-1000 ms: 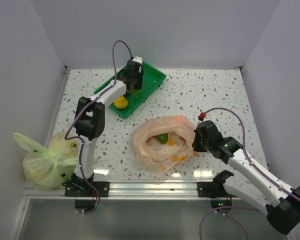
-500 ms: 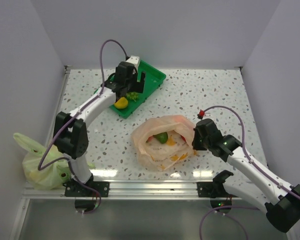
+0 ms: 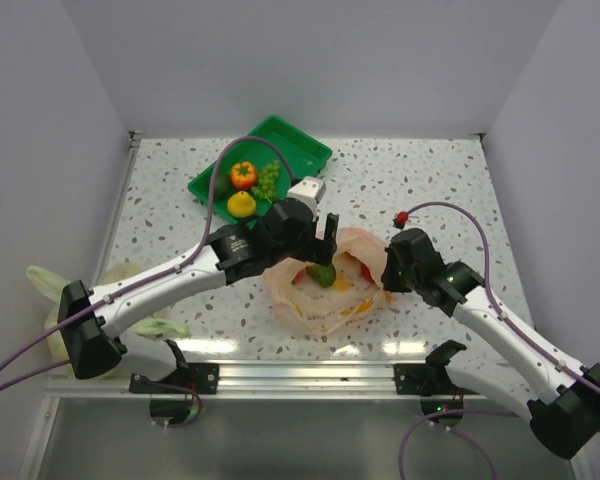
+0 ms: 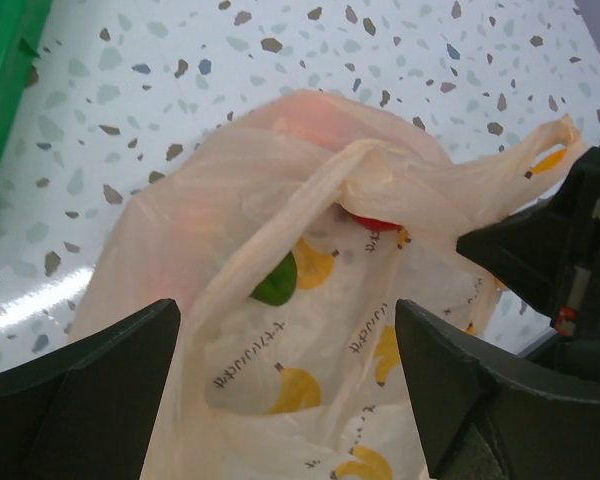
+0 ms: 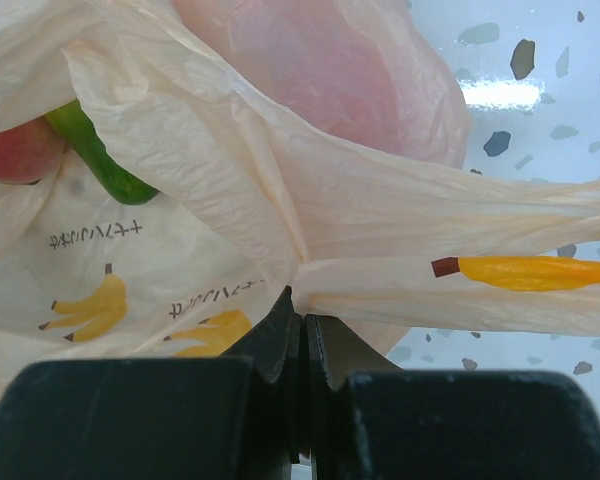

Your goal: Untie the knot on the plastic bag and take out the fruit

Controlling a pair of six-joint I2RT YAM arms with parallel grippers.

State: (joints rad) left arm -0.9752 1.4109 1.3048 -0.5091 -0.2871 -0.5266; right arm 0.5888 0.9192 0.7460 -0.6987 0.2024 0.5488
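Note:
The pale orange plastic bag (image 3: 320, 300) lies at the table's middle with its mouth open; no tied knot shows. A green fruit (image 3: 322, 274) and a red one (image 4: 375, 222) lie inside, and a peach-pink one (image 5: 320, 70) shows through the film. My left gripper (image 3: 310, 232) hovers open and empty over the bag's mouth (image 4: 285, 330). My right gripper (image 3: 388, 272) is shut on a gathered fold of the bag's right edge (image 5: 302, 305). An orange-red fruit (image 3: 243, 174), a grape bunch (image 3: 268, 180), a yellow fruit (image 3: 241, 204) and a dark green piece (image 3: 223, 184) lie in the green tray (image 3: 300, 150).
A tied yellow-green bag (image 3: 50, 285) sits at the front left corner, partly behind my left arm. Walls close the table on the left, back and right. A metal rail (image 3: 300, 375) runs along the front edge.
My left gripper has left the green tray and swung right and forward over the bag's open mouth. The tray's fruit now shows. My right gripper keeps its hold on the bag's edge.

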